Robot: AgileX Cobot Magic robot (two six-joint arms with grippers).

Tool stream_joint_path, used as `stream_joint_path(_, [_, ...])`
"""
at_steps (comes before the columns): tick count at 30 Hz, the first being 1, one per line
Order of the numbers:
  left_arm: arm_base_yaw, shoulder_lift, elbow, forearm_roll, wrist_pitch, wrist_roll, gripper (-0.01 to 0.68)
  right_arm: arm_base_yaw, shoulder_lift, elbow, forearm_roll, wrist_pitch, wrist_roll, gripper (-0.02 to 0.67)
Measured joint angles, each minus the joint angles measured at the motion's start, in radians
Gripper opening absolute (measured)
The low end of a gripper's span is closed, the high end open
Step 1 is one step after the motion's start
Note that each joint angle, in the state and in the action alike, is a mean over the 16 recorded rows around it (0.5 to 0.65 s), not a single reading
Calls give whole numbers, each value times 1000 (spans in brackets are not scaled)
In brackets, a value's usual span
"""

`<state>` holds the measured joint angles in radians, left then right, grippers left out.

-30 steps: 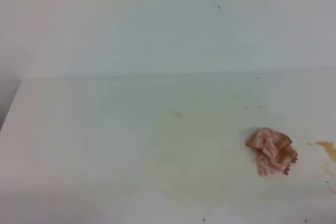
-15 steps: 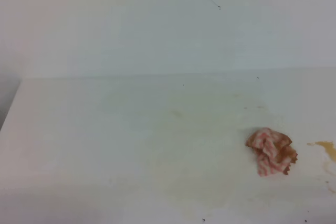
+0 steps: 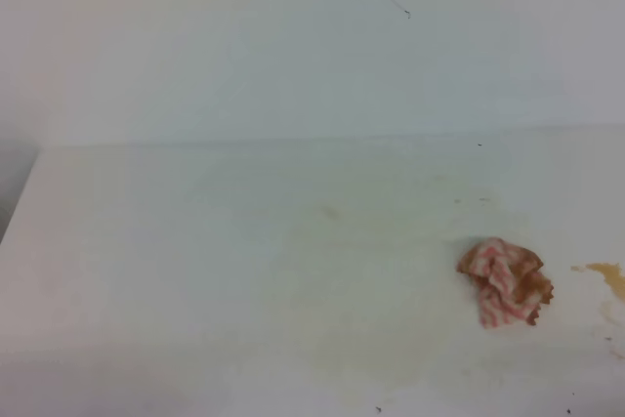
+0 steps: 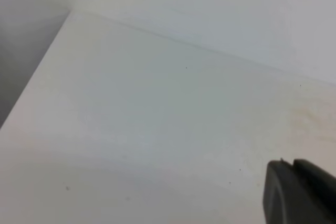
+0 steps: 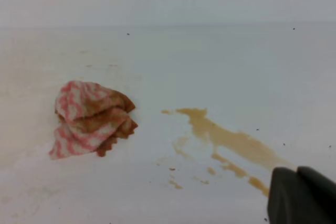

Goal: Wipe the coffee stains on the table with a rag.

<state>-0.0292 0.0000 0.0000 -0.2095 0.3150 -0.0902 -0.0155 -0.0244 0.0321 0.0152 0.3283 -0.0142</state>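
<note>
Rag point(image 3: 505, 283) sits crumpled on the table point(image 3: 244, 271), near-right area, nothing touching it. Pink-white stripes, brown patches soaked in. Coffee stains point(image 5: 226, 142) lie just to the right of the rag, apart from it: one long amber streak plus small drops beside it; only an edge shows in the high view point(image 3: 607, 276). Left gripper point(image 4: 300, 192): only a dark corner in its wrist view, over bare table, can't tell its state. Right gripper point(image 5: 303, 196): same, near the streak's end, can't tell.
</note>
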Motion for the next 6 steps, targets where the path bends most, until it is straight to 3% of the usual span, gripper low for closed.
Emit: stream_joint_path(6, [0, 0, 0, 0, 0, 0, -5, 0, 0, 0, 0, 0, 0, -3])
